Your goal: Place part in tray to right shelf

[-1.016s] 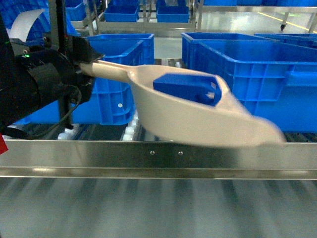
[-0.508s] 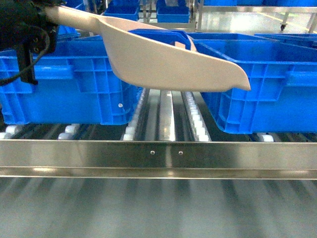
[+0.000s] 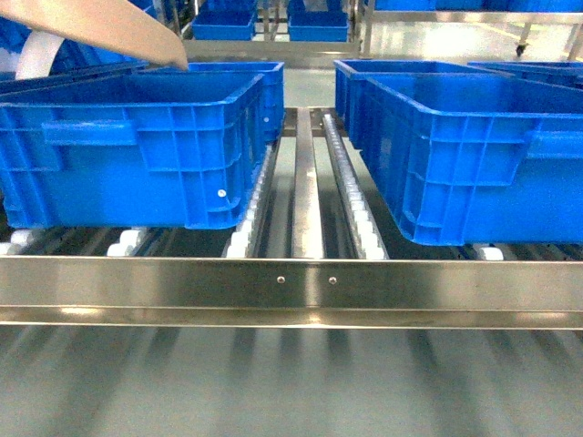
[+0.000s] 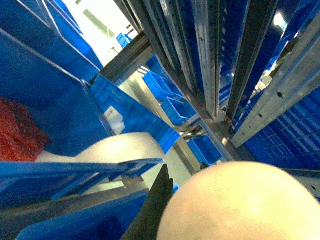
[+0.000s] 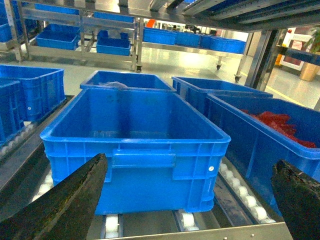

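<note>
Tray (image 3: 100, 27) raised at upper left, part unseen.
Left gripper closed on the tray; right gripper (image 5: 192, 200) spread, holding nothing; keep the tray level.

No text, label, brand, number or sign can be read in any view. The blue crates (image 3: 137, 146) carry plain moulded walls, and the steel front rail (image 3: 291, 282) just below them shows only two small screws. A white patch on a crate wall (image 4: 116, 120) is too blurred to tell.
</note>
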Robot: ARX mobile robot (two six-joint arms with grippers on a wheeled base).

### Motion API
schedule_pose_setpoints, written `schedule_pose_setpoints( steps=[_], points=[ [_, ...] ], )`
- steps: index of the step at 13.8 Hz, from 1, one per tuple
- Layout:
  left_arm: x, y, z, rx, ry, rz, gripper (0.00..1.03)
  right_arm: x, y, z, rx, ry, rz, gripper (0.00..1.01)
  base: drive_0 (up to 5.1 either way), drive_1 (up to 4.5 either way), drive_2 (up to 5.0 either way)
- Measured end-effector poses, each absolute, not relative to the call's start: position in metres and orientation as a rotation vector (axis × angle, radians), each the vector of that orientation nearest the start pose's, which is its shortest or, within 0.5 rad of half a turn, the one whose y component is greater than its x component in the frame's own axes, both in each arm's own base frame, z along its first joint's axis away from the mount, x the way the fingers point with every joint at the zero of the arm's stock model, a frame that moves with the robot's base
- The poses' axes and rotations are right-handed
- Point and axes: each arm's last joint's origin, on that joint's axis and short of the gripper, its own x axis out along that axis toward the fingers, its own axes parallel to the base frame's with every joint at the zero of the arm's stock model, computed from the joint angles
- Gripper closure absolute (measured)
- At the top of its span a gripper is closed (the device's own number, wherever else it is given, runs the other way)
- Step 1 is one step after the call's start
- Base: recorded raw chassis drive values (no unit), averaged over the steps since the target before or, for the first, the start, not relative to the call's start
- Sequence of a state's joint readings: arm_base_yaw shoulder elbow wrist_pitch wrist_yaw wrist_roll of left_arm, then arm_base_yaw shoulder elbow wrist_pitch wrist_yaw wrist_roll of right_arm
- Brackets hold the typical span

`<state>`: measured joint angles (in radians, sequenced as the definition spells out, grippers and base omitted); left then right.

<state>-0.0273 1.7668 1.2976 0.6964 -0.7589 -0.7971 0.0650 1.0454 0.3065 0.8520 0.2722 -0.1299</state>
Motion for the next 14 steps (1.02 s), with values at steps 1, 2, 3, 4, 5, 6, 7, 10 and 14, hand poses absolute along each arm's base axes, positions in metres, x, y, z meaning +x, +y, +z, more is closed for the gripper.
schedule_pose_setpoints(
  steps=[1, 2, 3, 4, 5, 6, 7, 10, 14],
  points=[
    [0.404, 0.008, 0.331, -0.793, -0.502, 0.611, 0.91, 0.204, 0.006, 0.222, -0.110, -0.099, -0.214, 0.03, 0.0, 0.00, 0.0],
    [0.404, 0.009, 0.332, -0.776, -0.500, 0.614, 0.91, 0.204, 0.006, 0.222, -0.110, -0.098, -0.214, 0.03, 0.0, 0.00, 0.0],
    [0.404, 0.009, 0.332, -0.757, -0.491, 0.619, 0.91, 0.204, 0.006, 0.222, -0.110, -0.098, -0.214, 0.03, 0.0, 0.00, 0.0],
    [0.404, 0.010, 0.332, -0.742, -0.484, 0.623, 0.91, 0.204, 0.006, 0.222, -0.110, -0.099, -0.214, 0.03, 0.0, 0.00, 0.0],
    [0.404, 0.011, 0.333, -0.742, -0.492, 0.622, 0.91, 0.204, 0.006, 0.222, -0.110, -0.097, -0.214, 0.03, 0.0, 0.00, 0.0],
    [0.403, 0.012, 0.333, -0.743, -0.499, 0.621, 0.91, 0.204, 0.006, 0.222, -0.110, -0.098, -0.214, 0.03, 0.0, 0.00, 0.0],
    [0.403, 0.013, 0.334, -0.741, -0.502, 0.624, 0.91, 0.204, 0.006, 0.222, -0.110, -0.098, -0.214, 0.03, 0.0, 0.00, 0.0],
    [0.403, 0.013, 0.334, -0.745, -0.499, 0.619, 0.91, 0.204, 0.006, 0.222, -0.110, -0.098, -0.214, 0.03, 0.0, 0.00, 0.0],
    [0.357, 0.010, 0.333, -0.789, -0.495, 0.565, 0.91, 0.204, 0.006, 0.222, -0.110, -0.098, -0.214, 0.03, 0.0, 0.00, 0.0]
  ],
)
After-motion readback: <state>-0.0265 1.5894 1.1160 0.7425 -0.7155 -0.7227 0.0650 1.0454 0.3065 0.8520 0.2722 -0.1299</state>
